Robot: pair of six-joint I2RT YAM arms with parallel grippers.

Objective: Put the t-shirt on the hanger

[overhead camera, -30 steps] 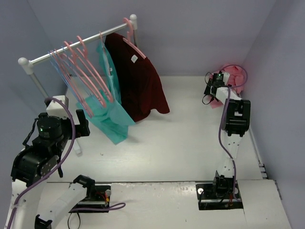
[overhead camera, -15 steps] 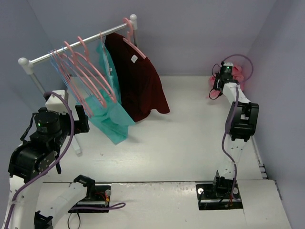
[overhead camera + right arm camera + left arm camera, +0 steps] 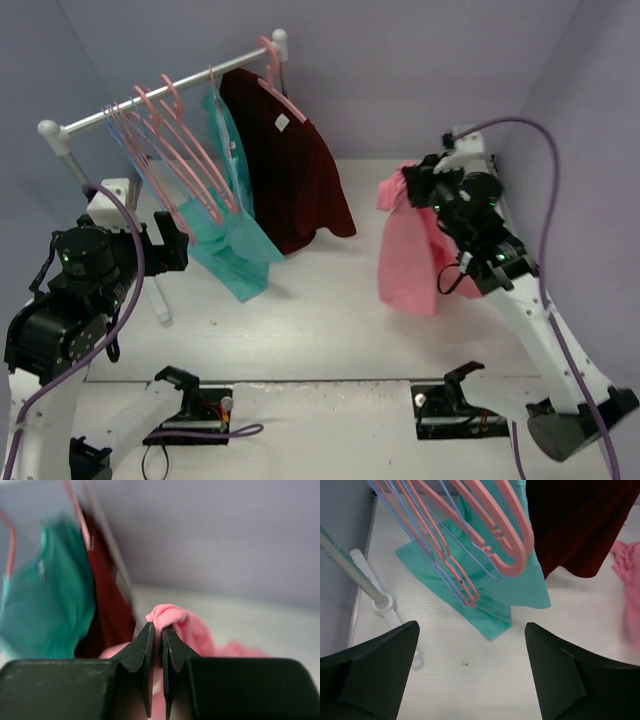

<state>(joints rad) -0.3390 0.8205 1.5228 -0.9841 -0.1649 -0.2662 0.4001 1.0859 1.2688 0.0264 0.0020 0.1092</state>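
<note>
R end effector clenched on pink t-shirt, shirt dangling over desk, L end effector released, jaws wide

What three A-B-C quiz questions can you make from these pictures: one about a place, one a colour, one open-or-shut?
1. Where is the pink t-shirt? A in a box; B hanging from the right gripper; C on a chair.
2. What colour is the shirt beside the teal shirt on the rack? A yellow; B white; C dark red.
3. The left gripper is: A open; B shut on a sock; C shut on a cup.
Answers: 1 B, it pinches the cloth, which dangles. 2 C, the dark red shirt hangs there. 3 A, nothing sits in its wide gap.
</note>
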